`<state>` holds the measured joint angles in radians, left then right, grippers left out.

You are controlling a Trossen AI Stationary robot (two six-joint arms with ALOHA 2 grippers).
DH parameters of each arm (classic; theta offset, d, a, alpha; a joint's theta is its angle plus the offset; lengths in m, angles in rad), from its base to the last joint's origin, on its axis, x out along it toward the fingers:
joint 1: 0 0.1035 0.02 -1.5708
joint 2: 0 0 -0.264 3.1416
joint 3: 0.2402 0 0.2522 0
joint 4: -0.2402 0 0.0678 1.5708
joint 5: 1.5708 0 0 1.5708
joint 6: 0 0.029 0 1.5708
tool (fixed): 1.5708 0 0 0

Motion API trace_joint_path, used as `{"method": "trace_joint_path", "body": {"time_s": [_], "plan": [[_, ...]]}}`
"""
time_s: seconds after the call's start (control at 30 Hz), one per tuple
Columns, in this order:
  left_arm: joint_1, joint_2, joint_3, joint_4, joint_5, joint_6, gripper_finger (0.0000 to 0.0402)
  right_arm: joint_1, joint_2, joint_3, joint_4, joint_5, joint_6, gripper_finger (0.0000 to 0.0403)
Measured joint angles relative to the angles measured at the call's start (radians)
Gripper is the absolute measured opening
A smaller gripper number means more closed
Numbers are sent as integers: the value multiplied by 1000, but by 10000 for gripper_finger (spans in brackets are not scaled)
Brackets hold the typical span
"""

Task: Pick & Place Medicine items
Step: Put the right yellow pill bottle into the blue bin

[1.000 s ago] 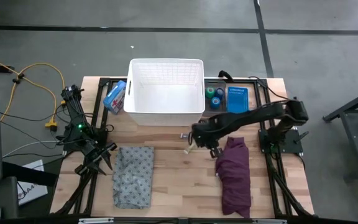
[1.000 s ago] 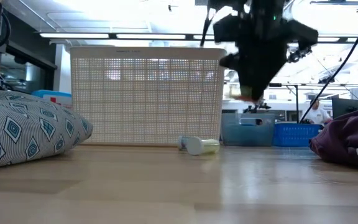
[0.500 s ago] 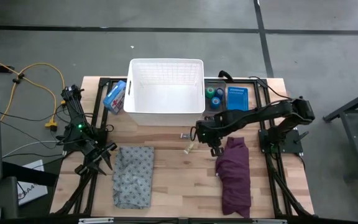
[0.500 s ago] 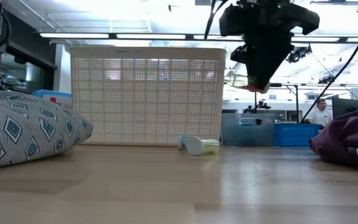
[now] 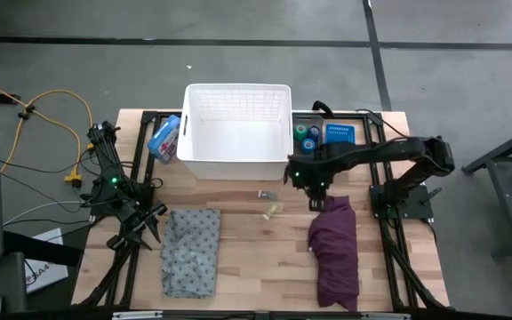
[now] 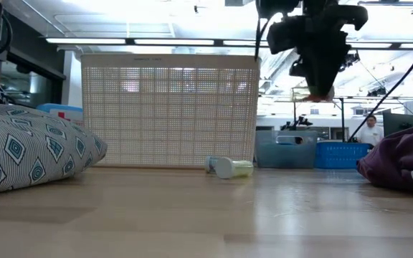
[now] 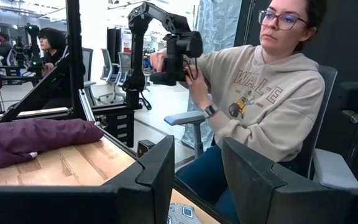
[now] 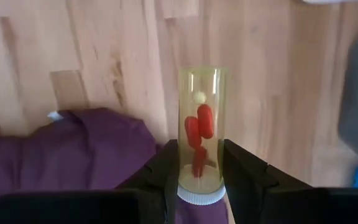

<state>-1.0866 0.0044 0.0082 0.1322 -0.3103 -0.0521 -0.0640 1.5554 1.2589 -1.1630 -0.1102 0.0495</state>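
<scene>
Your desk (image 5: 238, 258) carries the white basket (image 5: 236, 133) at the back edge, with the purple cloth (image 5: 334, 249) right of centre. The right gripper (image 5: 315, 184) is raised just right of the basket's front corner, clamped on a clear vial (image 8: 200, 140) with red capsules inside. The left gripper (image 5: 139, 229) waits at the left edge, jaws partly apart, holding nothing. A thin yellowish tube (image 5: 273, 211) lies mid-desk.

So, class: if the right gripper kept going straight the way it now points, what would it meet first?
Probably the bare wooden table: the right gripper, shut on the clear yellowish pill vial, points down, the purple cloth just beside. Depth unclear.
</scene>
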Motion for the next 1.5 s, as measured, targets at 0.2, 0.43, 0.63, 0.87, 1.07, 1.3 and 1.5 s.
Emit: {"method": "trace_joint_path", "body": {"time_s": [0.2, 0.43, 0.63, 0.87, 1.07, 1.3, 1.5], "plan": [[0, 0, 0, 0, 0, 0, 127, -83, -51, 1, -95, -28, 10, 97], [0, 0, 0, 0, 0, 0, 127, -160, -136, 1, -166, -2, 13, 97], [0, 0, 0, 0, 0, 0, 127, -265, -189, 0, -165, 106, 35, 97], [0, 0, 0, 0, 0, 0, 127, -440, -197, 0, -165, 297, 234, 97], [0, 0, 0, 0, 0, 0, 127, -564, -190, 0, -157, 372, 363, 97], [0, 0, 0, 0, 0, 0, 127, -634, -140, -1, -129, 394, 374, 97], [0, 0, 0, 0, 0, 0, 127, -648, -73, -101, -4, 429, 412, 97]]}}
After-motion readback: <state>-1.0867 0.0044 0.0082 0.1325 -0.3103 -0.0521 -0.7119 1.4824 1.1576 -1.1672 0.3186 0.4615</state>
